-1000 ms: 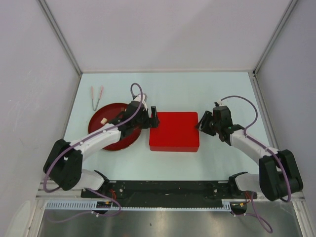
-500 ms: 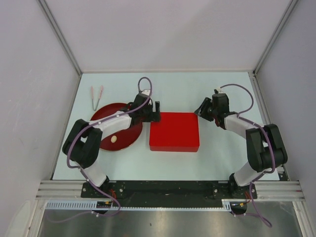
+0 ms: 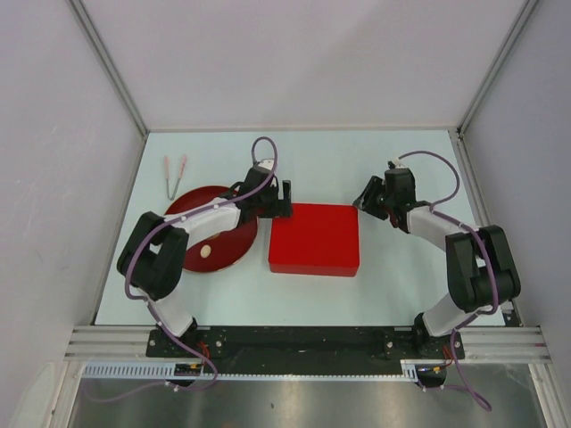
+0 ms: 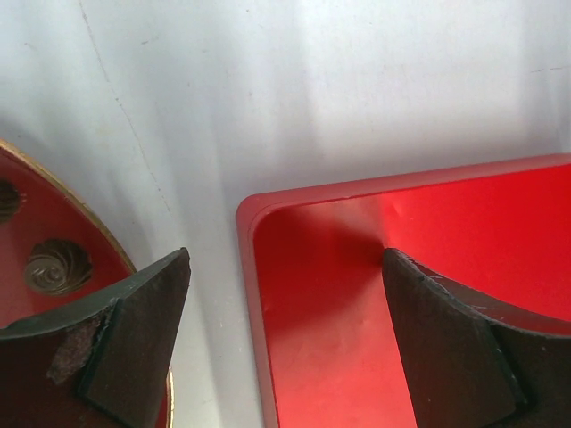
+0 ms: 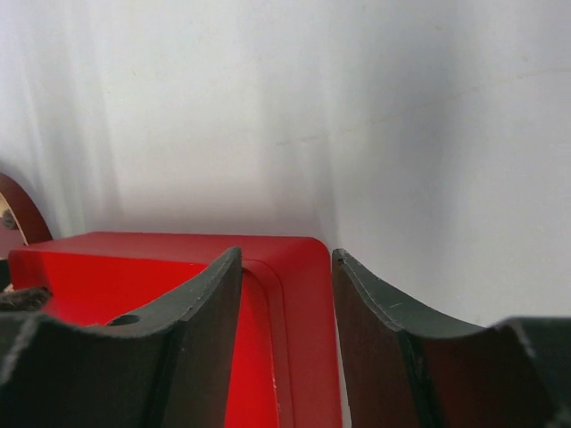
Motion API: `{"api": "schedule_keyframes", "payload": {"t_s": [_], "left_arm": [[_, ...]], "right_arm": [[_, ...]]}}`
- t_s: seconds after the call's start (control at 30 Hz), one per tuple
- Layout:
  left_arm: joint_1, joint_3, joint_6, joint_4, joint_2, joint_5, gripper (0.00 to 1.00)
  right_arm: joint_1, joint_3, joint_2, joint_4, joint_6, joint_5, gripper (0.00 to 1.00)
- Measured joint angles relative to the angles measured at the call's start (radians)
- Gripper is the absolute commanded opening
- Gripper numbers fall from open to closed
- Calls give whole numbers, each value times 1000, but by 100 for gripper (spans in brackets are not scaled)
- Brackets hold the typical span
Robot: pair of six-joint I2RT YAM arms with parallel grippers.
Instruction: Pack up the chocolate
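Left tool (image 3: 284,194) now farther back, astride red box (image 3: 314,241) corner.

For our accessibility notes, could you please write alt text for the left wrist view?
The left gripper, its dark jaws spread wide, frames the corner of a red box on a white table. At the left edge, a gold-rimmed red plate holds a dark brown swirled chocolate.

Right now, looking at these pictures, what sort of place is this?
Probably a lab robot test cell. Plain white walls box in a pale table, a left arm and right arm are bolted to a rail at its near edge, and a few props lie out: red box, red plate, tongs.
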Motion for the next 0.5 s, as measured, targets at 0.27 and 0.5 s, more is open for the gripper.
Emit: {"api": "schedule_keyframes", "payload": {"t_s": [0.27, 0.5], "left_arm": [[28, -27, 2, -62, -103, -59, 94], [69, -31, 29, -105, -403, -142, 100]], "right_arm": [[-48, -14, -211, -172, -73, 35, 72], [-100, 47, -496, -300, -146, 134, 93]]}}
